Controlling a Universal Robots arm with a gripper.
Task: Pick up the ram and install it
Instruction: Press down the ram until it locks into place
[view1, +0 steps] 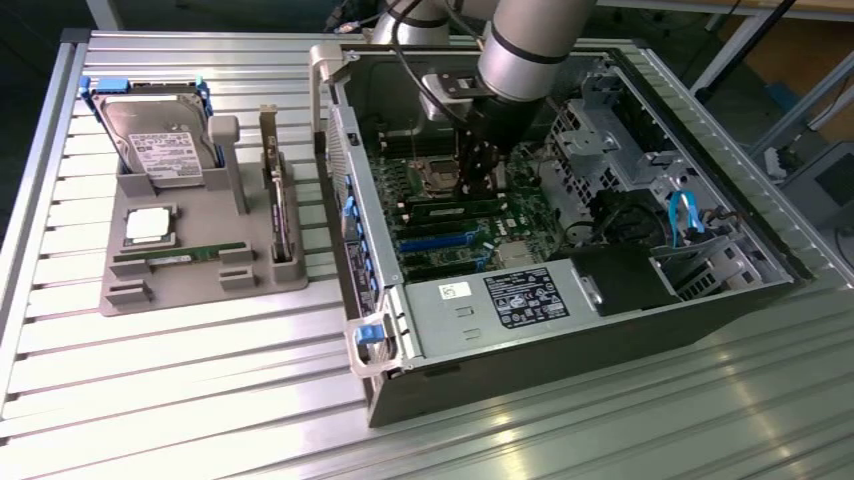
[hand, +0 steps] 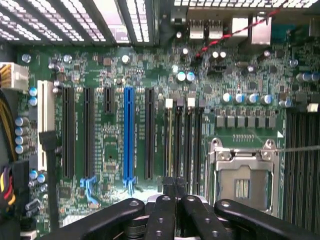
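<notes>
motherboard (hand: 115, 150): green | expansion slot (hand: 128, 135): blue | gripper (hand: 174, 186): black

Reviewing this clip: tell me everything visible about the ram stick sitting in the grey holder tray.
The ram stick is a long, narrow, thin green circuit board with small dark chips along it. It lies lengthwise in a cradle of the grey holder tray, seated between grey end blocks, just in front of the silver processor chip. Only the tray touches it; the gripper is apart from it, inside the computer case.
</notes>
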